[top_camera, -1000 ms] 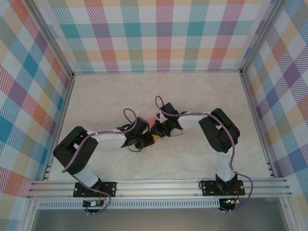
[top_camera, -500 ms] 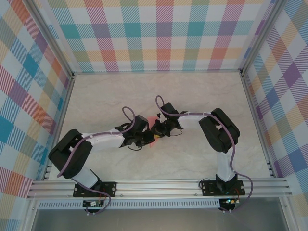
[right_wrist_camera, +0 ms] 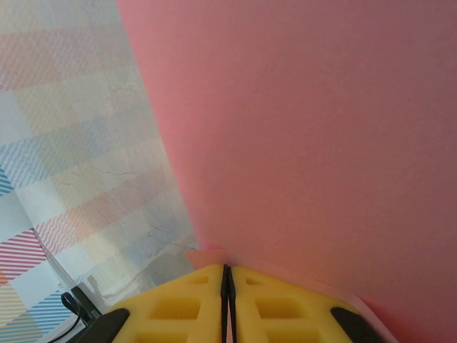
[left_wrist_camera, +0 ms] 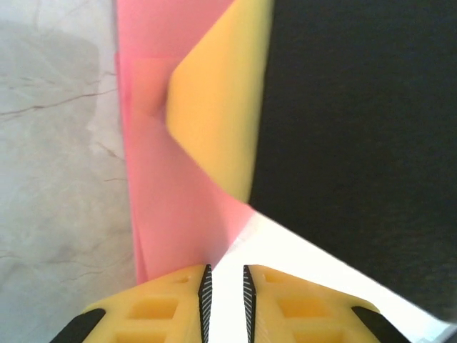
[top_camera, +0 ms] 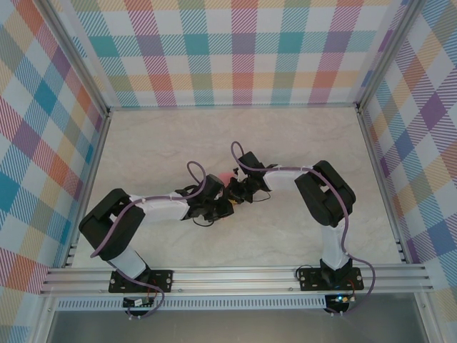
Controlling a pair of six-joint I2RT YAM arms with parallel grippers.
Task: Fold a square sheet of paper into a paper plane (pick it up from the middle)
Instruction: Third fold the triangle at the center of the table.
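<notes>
The square sheet of paper is salmon-pink and stands folded between the two grippers at the table's middle. My right gripper is shut on its lower edge, and the pink sheet rises broad in front of that camera. My left gripper has its jaws a narrow gap apart with nothing between them. The paper reaches just to its left fingertip. One yellow finger of the right gripper lies against the paper there. From above, the left gripper and right gripper nearly touch. Whether it has a paper plane's shape I cannot tell.
Pale marble table spreads around the grippers, with free room on all sides. Checkered walls and metal frame posts bound it. The arm bases stand on the rail at the near edge.
The left gripper's jaws have parted a little from the paper. The left arm has shifted slightly. The right gripper still holds the sheet in the same place.
</notes>
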